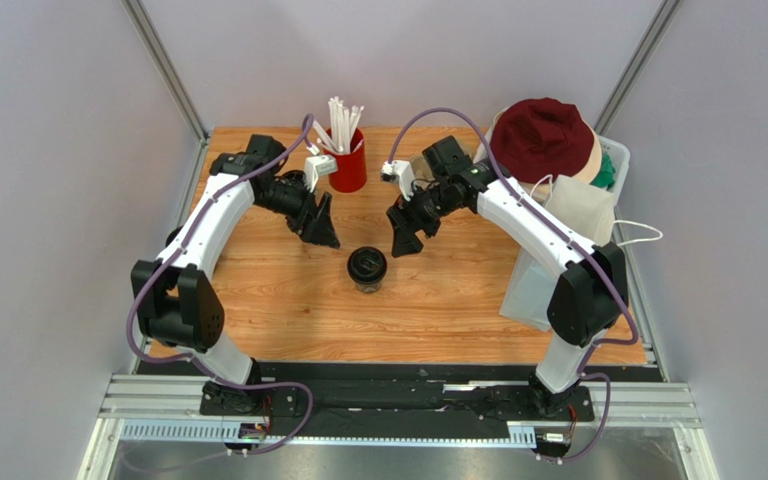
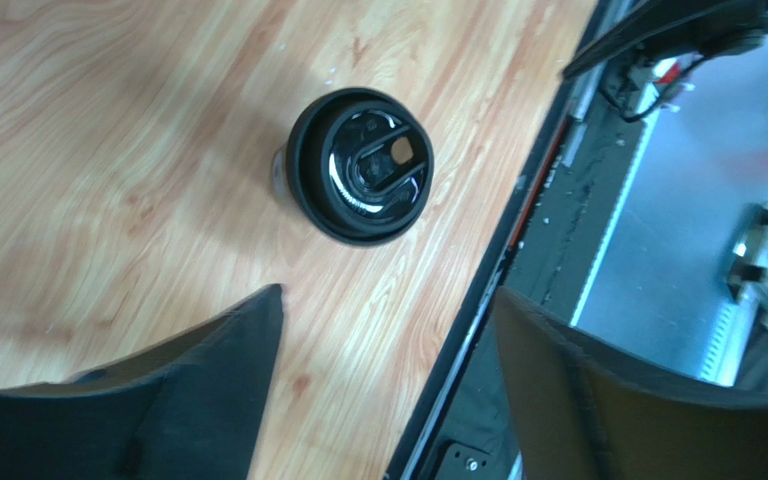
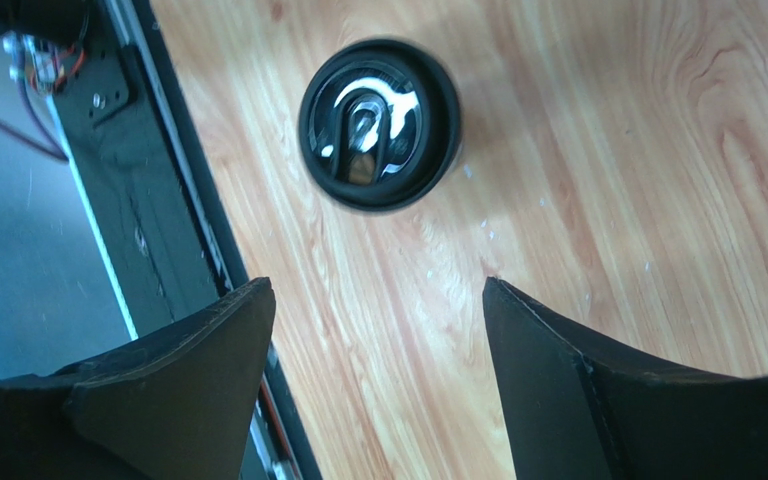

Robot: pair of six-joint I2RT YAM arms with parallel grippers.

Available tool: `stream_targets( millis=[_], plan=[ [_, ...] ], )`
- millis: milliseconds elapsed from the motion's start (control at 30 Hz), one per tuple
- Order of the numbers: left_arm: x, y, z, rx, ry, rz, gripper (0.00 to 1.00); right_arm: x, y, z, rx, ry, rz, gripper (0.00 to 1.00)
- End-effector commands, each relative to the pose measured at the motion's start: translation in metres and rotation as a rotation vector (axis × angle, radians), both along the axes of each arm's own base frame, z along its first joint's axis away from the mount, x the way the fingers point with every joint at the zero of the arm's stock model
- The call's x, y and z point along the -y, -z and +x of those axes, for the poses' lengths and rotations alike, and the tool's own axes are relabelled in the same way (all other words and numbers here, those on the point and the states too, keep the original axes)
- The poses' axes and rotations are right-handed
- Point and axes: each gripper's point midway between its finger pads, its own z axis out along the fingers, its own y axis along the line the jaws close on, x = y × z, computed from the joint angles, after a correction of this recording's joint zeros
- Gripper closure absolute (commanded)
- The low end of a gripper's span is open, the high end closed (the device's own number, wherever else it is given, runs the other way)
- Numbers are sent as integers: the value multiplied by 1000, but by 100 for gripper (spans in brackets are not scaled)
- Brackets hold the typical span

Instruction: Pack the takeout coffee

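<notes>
Pincers: the left gripper and right gripper both stand wide apart and hold nothing. Each hangs tips-down just above the centre of the overhead frame.
Gap between them: the takeout coffee stands a little below the two sets of tips and between them, touched by neither.
Cup: it is upright with its black lid seated and the sip hole showing. It sits in the upper middle of both wrist views.
Step in hand: probably a first grasp on the lidded cup, since both pincers are free and face it.
Doing it well: send in one arm only, as two would crowd each other. Take the clear wall below the lid rim with the fingers level and squeeze lightly. Keep the cup upright on the lift.
Risk: a hard pinch could dent the thin wall and pop the lid, and a grip on the lid alone could pull it off.
Destination: likely the pale bag at the right of the frame. Its mouth cannot be made out.
Table: light wood-grain boards, flat, with a dark edge strip along the bottom.
Red cup of straws: upper centre, well apart from the coffee.
Maroon hat: upper right, resting on the goods behind the bag.
Room: plain pale walls on three sides, and a metal rail carrying the arm bases along the bottom.
</notes>
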Motion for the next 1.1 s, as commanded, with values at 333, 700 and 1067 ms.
stream_targets(
  millis=[333, 700, 1067],
  plan=[
    [-55, -24, -37, 324, -148, 181, 1, 56, -29, -67, 339, -153, 1, 13],
    [-68, -38, -24, 484, -276, 205, 1, 61, -38, -47, 454, -45, -7, 11],
    [-81, -41, -4, 524, -410, 247, 1, 67, -43, -13, 526, 150, -27, 9]
  ],
)
